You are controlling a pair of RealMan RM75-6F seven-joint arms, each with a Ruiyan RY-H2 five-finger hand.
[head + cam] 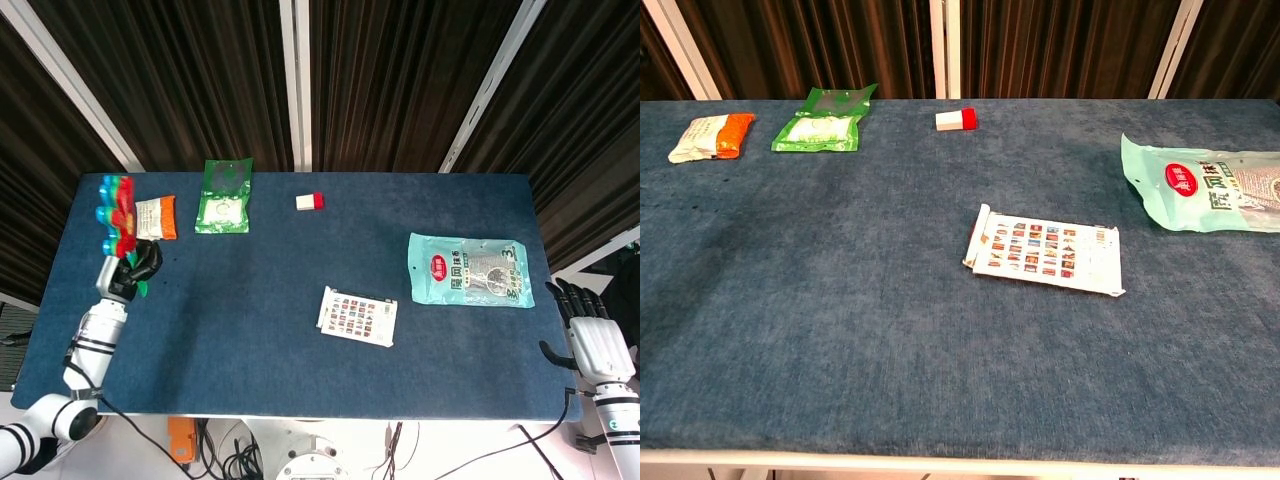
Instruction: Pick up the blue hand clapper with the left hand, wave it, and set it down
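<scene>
In the head view my left hand [133, 268] grips the green handle of the hand clapper [117, 215] above the table's left edge. The clapper stands upright, its blue, red and green palms seen nearly edge-on, just left of the orange and white packet. My right hand [592, 330] hangs off the table's right side, fingers apart and holding nothing. The chest view shows neither hand nor the clapper.
An orange and white packet [156, 217] and a green pouch [224, 196] lie at the back left. A small red and white block [310, 202] sits at the back middle. A printed card [357, 316] lies mid-table, and a light green bag [469, 270] at the right.
</scene>
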